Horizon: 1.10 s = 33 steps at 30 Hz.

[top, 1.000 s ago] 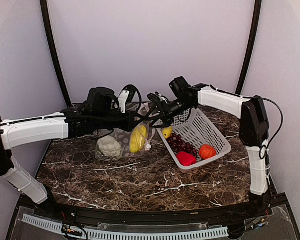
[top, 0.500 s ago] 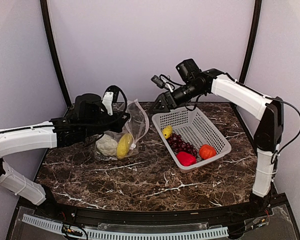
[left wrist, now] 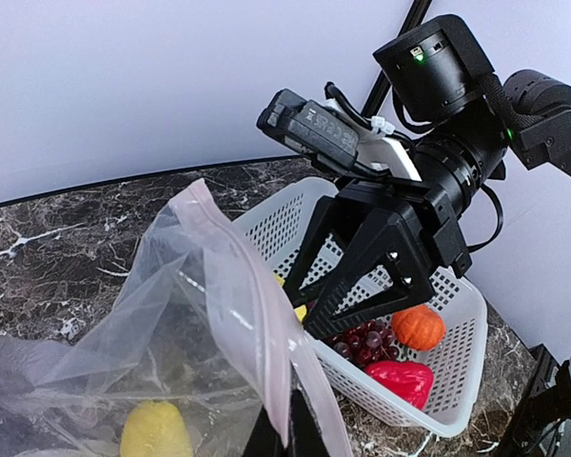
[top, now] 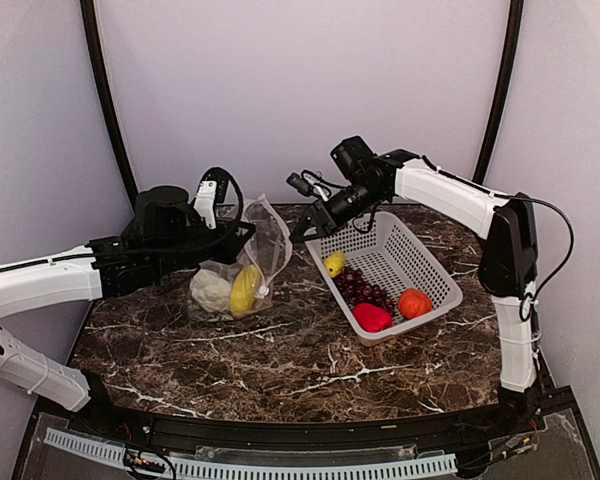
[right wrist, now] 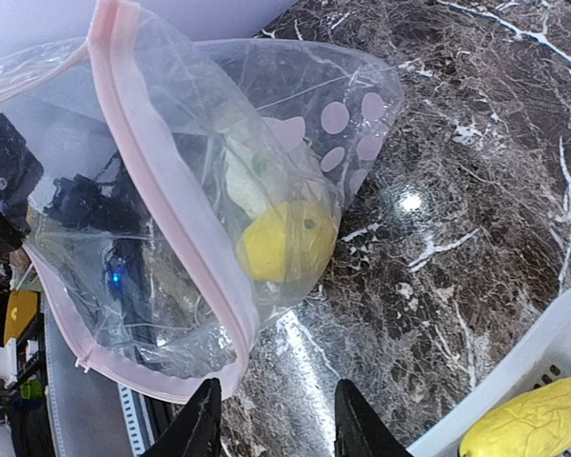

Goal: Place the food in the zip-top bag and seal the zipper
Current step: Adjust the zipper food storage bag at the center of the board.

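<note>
The zip-top bag [top: 252, 250] is held upright on the desk [top: 280, 365] by the left pincer [top: 238, 233], which is clenched on the pinkish zipper [right wrist: 171, 219] rim; the cauliflower [top: 210, 290] and 1 yellow piece [top: 244, 290] are seen inside. The right pincer [top: 303, 227] is released, grasping nothing, and hangs between the bag's mouth and the white basket [top: 425, 262]. In the basket are found another yellow piece [top: 334, 264], the grape bunch [top: 365, 288], the red pepper [top: 372, 317] and the tomato [top: 414, 302].
</note>
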Each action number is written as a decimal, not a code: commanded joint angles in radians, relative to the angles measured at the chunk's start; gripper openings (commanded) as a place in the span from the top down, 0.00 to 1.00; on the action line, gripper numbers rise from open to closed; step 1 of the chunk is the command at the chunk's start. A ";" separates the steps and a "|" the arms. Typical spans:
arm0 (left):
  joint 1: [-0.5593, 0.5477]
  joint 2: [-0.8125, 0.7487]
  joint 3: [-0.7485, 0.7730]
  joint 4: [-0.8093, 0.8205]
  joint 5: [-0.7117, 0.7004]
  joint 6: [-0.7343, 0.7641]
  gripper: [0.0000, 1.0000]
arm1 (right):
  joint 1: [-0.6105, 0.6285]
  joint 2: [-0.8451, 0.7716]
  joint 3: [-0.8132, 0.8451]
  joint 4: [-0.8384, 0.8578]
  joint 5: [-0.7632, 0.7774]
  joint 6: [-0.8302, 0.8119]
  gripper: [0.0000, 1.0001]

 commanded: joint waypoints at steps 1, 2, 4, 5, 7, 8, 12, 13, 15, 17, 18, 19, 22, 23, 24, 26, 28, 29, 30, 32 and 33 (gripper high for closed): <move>0.003 -0.031 -0.027 -0.002 0.031 -0.010 0.99 | 0.021 0.005 0.007 0.014 -0.067 0.001 0.59; 0.003 -0.031 -0.026 -0.003 0.036 -0.009 0.99 | 0.026 0.010 0.012 0.013 -0.078 0.004 0.59; 0.003 -0.027 -0.027 -0.005 0.045 -0.006 0.99 | 0.033 0.025 0.024 0.013 -0.092 0.011 0.58; 0.003 -0.024 -0.024 -0.007 0.050 -0.006 0.99 | 0.038 0.033 0.033 0.013 -0.091 0.014 0.58; 0.003 -0.018 -0.021 -0.011 0.060 -0.006 0.99 | 0.041 0.051 0.051 0.009 -0.087 0.023 0.65; 0.003 -0.013 -0.021 -0.010 0.062 -0.006 0.99 | 0.041 0.058 0.057 0.007 -0.084 0.025 0.75; 0.003 -0.008 -0.020 -0.009 0.052 -0.016 0.99 | 0.039 0.037 0.065 -0.010 -0.020 0.021 0.96; 0.003 -0.008 -0.021 -0.009 0.051 -0.016 0.99 | 0.038 0.025 0.063 -0.011 -0.009 0.022 1.00; 0.003 -0.008 -0.021 -0.012 0.043 -0.016 0.99 | 0.036 -0.005 0.059 -0.012 -0.008 0.020 1.00; 0.003 -0.009 -0.014 -0.041 0.025 -0.018 0.99 | 0.034 -0.040 0.056 -0.012 -0.019 0.019 1.00; 0.003 -0.013 -0.010 -0.050 0.014 -0.018 0.99 | 0.034 -0.057 0.055 -0.008 -0.039 0.017 1.00; 0.003 -0.023 -0.009 -0.064 0.012 -0.017 0.99 | 0.035 -0.080 0.051 0.000 -0.064 0.015 1.00; 0.004 -0.054 -0.011 -0.081 -0.016 -0.003 0.99 | 0.041 -0.125 0.025 0.028 -0.116 0.000 1.00; 0.004 -0.073 -0.013 -0.088 -0.026 0.000 0.99 | 0.042 -0.126 0.017 0.029 -0.131 -0.004 1.00; 0.004 -0.083 -0.016 -0.089 -0.054 0.001 0.99 | 0.042 -0.113 0.022 0.017 -0.147 -0.004 1.00; 0.004 -0.111 -0.015 -0.090 -0.074 -0.012 0.99 | 0.042 -0.092 0.035 -0.005 -0.188 -0.005 1.00; 0.004 -0.132 -0.010 -0.079 -0.056 -0.024 0.99 | 0.042 -0.081 0.035 -0.003 -0.201 -0.006 1.00; 0.003 -0.136 -0.007 -0.077 -0.046 -0.027 0.99 | 0.041 -0.077 0.038 -0.001 -0.201 -0.005 1.00; 0.003 -0.135 0.002 -0.080 -0.042 -0.029 0.99 | 0.042 -0.071 0.044 -0.003 -0.202 -0.008 1.00; 0.003 -0.118 0.013 -0.092 -0.039 -0.023 0.99 | 0.042 -0.069 0.055 -0.019 -0.205 -0.017 0.98; 0.003 -0.099 0.016 -0.097 -0.035 -0.017 0.99 | 0.042 -0.075 0.055 -0.026 -0.211 -0.024 0.96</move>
